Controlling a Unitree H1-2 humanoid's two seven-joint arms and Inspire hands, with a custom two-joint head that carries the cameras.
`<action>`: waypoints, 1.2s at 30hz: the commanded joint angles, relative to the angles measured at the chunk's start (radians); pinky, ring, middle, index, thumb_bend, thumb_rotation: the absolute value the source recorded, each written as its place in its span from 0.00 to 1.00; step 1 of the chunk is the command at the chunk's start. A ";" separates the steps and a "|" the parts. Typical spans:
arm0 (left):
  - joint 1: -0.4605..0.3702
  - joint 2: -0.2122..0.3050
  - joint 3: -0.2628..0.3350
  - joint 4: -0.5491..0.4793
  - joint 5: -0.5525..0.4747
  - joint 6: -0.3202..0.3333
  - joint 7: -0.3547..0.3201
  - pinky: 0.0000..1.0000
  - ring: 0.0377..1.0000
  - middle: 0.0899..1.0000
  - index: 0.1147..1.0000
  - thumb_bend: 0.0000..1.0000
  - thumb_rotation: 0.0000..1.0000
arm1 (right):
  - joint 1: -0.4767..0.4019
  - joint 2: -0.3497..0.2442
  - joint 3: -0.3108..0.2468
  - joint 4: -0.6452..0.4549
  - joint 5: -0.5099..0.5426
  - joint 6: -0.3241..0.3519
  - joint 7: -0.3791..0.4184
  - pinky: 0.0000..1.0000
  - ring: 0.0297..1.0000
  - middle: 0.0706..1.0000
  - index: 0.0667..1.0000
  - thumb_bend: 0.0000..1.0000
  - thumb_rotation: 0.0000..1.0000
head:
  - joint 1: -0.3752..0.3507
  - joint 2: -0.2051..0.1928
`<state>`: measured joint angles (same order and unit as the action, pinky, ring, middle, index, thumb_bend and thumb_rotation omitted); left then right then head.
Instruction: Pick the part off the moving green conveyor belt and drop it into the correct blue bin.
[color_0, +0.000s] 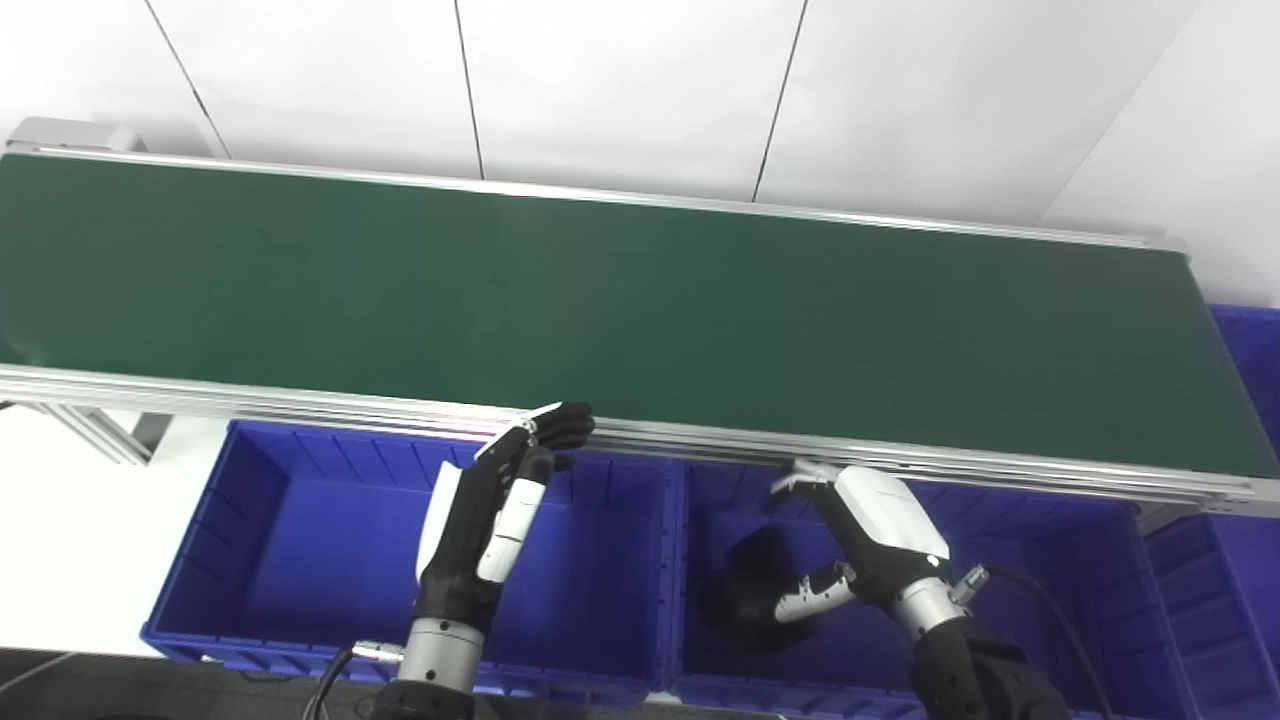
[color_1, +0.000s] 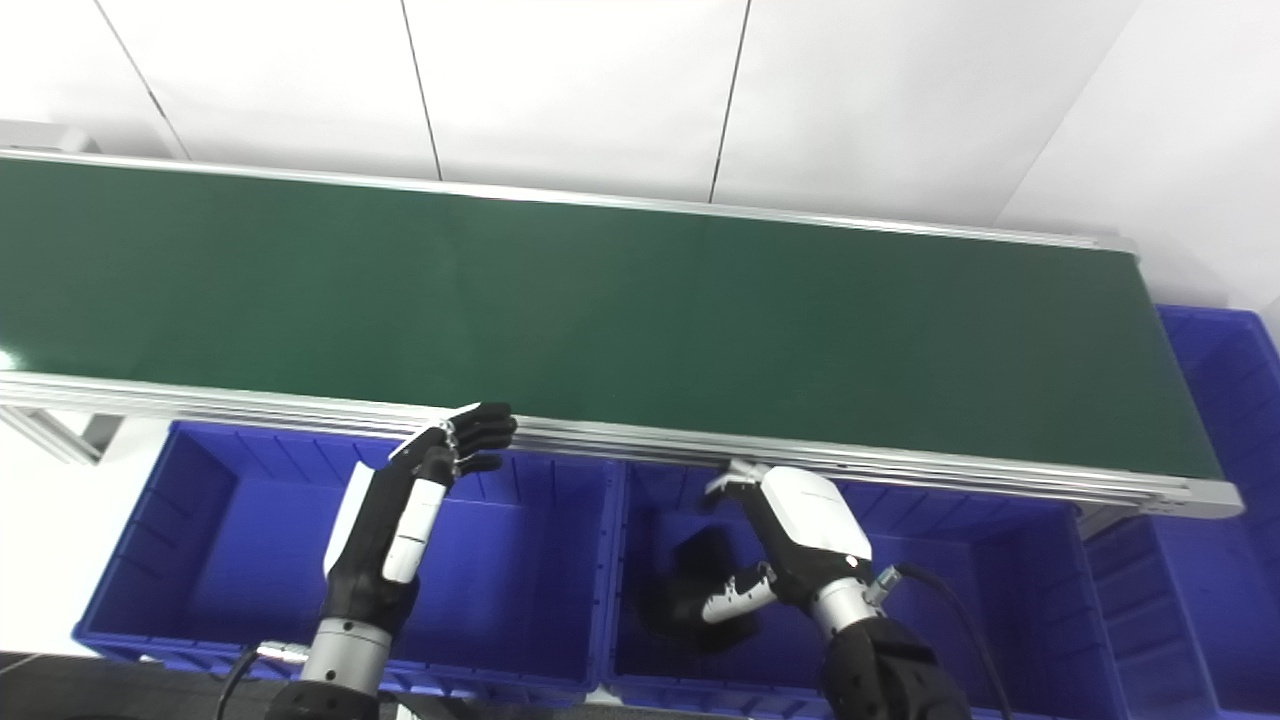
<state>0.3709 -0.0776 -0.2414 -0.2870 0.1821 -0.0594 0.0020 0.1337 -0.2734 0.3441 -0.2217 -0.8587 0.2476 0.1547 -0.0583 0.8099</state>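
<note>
The green conveyor belt (color_0: 620, 310) runs across the full width of both views, framed by aluminium side rails, with a white panelled wall (color_0: 620, 90) behind it. No part is visible on the belt surface.

Below the near rail stand blue bins. The left blue bin (color_0: 300, 560) sits under the left half of the belt; the middle blue bin (color_0: 1050, 600) adjoins it on the right, the two touching along their shared walls. A further blue bin (color_0: 1245, 560) shows at the right edge, only partly in view.

The left robot hand (color_0: 495, 500) stands upright over the left blue bin, palm edge toward the camera, its fingers (color_0: 560, 425) curled forward at the top, level with the near belt rail. Nothing is seen between them; the fingers are apart and the hand holds no object.

The right robot hand (color_0: 860, 530) hangs over the middle blue bin, back of the hand upward, fingers pointing up and left toward the near belt rail, thumb extended to the left.

A dark part (color_0: 755, 575) lies inside the middle blue bin, low at its left side, just beside the right thumb. The outline is blurred; whether the right robot hand touches or grips it cannot be told, nor can its shape.
</note>
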 joint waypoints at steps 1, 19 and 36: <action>-0.001 0.007 -0.001 -0.020 -0.016 -0.039 -0.005 0.72 0.75 0.72 0.70 0.64 1.00 | 0.014 0.013 -0.014 -0.065 -0.006 -0.085 -0.109 0.98 1.00 1.00 0.99 0.85 0.24 | 0.000 -0.007; 0.007 0.067 0.010 0.061 -0.022 -0.160 -0.010 0.79 0.81 0.79 0.76 0.70 0.99 | 0.240 0.144 -0.054 -0.187 0.352 -0.212 -0.211 0.88 0.99 1.00 1.00 0.88 0.43 | 0.020 -0.179; -0.013 0.087 -0.001 0.177 -0.022 -0.322 -0.028 0.78 0.83 0.83 0.81 0.67 0.80 | 0.300 0.160 -0.111 -0.121 0.786 -0.409 -0.113 0.96 0.95 0.95 0.99 0.96 0.31 | 0.017 -0.244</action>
<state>0.3705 0.0058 -0.2395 -0.0904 0.1501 -0.3310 -0.0240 0.4328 -0.1136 0.2410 -0.3336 -0.0933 -0.0836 0.0358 -0.0414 0.5645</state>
